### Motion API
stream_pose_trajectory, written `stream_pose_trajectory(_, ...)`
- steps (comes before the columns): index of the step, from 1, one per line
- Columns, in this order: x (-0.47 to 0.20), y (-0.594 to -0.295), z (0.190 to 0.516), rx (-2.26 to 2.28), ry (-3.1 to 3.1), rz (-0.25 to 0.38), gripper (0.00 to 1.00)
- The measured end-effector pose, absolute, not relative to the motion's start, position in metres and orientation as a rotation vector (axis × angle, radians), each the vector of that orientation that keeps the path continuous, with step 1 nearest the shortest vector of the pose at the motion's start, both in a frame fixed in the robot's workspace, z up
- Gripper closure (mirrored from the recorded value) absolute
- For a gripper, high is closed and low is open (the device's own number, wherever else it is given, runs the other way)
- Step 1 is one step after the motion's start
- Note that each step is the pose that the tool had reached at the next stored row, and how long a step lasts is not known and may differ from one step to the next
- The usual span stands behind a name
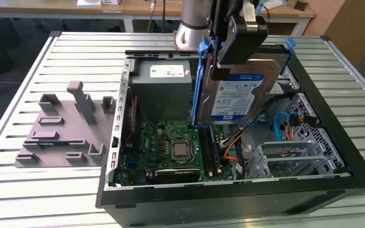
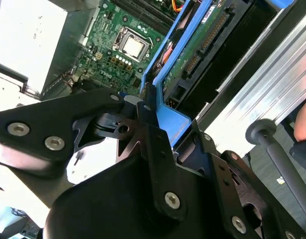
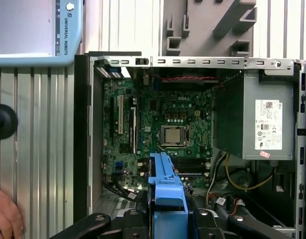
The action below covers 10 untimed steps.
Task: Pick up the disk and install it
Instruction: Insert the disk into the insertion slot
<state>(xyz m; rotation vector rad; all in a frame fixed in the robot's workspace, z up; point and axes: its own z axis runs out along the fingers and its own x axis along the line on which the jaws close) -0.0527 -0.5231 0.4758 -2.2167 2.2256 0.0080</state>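
Observation:
The disk (image 1: 244,92), silver-grey with a white-and-blue label and a blue carrier bracket (image 1: 199,85) around it, hangs tilted above the open computer case (image 1: 233,202). My black gripper (image 1: 230,59) is shut on its upper end. In the first wrist view the blue bracket (image 3: 165,191) juts out from between the gripper's fingers (image 3: 135,226), over the motherboard. The second wrist view shows the disk's green circuit-board underside (image 2: 195,47) and the bracket (image 2: 168,117) clamped in the gripper (image 2: 148,122).
Inside the case lie a green motherboard (image 1: 169,147), a grey metal box with a white sticker (image 1: 163,83) and a silver cage. A grey fixture (image 1: 65,128) stands on the slatted table (image 1: 17,95). A hand (image 3: 3,216) shows beside the case.

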Motion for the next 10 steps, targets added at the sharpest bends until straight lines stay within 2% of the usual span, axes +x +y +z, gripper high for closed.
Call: stream_pose_trajectory(10,-0.0462,-0.526,0.4752,-2.217,2.226,0.007,0.64)
